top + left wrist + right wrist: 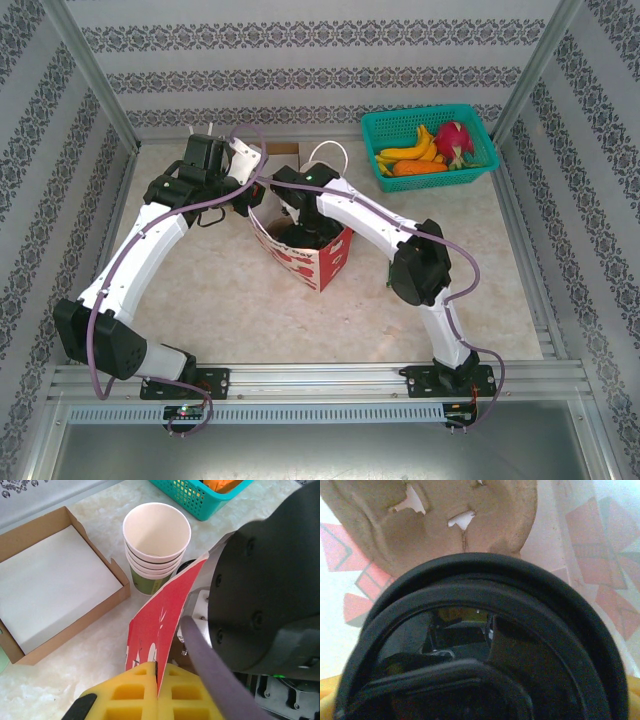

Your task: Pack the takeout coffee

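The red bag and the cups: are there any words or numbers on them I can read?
None: no word or number can be read.
Red and white bag: white shapes on red and red shapes on white, no letters I can make out.
Stack of cups: green side mostly hidden, no print readable.
Black lid: blurred close-up, no lettering legible.

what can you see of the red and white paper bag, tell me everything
The paper bag stands open-topped mid-table, white with red print, its walls thin enough to glow inside. The left pincer is shut on its top edge, holding that wall up. The right arm reaches down into its mouth, where the black lid sits.
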Robot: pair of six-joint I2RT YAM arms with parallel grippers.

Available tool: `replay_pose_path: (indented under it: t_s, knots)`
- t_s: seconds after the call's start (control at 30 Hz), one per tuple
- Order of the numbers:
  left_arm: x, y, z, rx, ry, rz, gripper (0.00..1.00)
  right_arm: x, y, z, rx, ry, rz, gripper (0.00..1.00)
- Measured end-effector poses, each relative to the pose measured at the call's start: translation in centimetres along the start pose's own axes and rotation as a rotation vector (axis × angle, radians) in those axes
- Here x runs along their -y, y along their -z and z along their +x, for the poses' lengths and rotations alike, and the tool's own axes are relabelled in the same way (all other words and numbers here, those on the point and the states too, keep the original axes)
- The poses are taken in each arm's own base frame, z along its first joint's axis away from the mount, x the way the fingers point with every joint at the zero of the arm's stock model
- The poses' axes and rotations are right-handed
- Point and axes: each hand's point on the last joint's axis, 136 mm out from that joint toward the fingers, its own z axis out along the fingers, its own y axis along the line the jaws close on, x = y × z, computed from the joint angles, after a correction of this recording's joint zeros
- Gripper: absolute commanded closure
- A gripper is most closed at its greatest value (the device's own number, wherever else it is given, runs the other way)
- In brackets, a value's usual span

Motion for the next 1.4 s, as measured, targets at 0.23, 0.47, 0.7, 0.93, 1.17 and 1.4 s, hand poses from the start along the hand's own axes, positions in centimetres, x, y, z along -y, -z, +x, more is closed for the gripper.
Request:
replay_pose_path:
  t_s: [0.23,0.47,0.7,0.93,1.17,1.4]
  knots:
    - [0.0,0.0,0.0,0.0,-0.002,-0.001,1.0,-0.2,1.8,-0.2,0.045,-0.011,-0.013,0.02]
    - [-0.2,0.0,0.0,-0.001,-0.003,-0.013,1.0,-0.2,2.5,-0.3,0.065,-0.012,-0.013,0.02]
    - [-0.4,0.0,0.0,-0.003,-0.004,-0.022,1.0,-0.3,3.9,-0.2,0.098,-0.009,-0.022,0.02]
    - [-0.4,0.0,0.0,-0.003,-0.009,-0.023,1.0,-0.8,5.1,-0.3,0.133,0.005,-0.025,0.02]
    - [-0.4,0.0,0.0,-0.003,-0.01,-0.023,1.0,-0.8,5.6,-0.3,0.147,0.006,-0.026,0.02]
    - [-0.4,0.0,0.0,-0.003,-0.012,-0.023,1.0,-0.8,5.8,-0.4,0.154,0.006,-0.023,0.02]
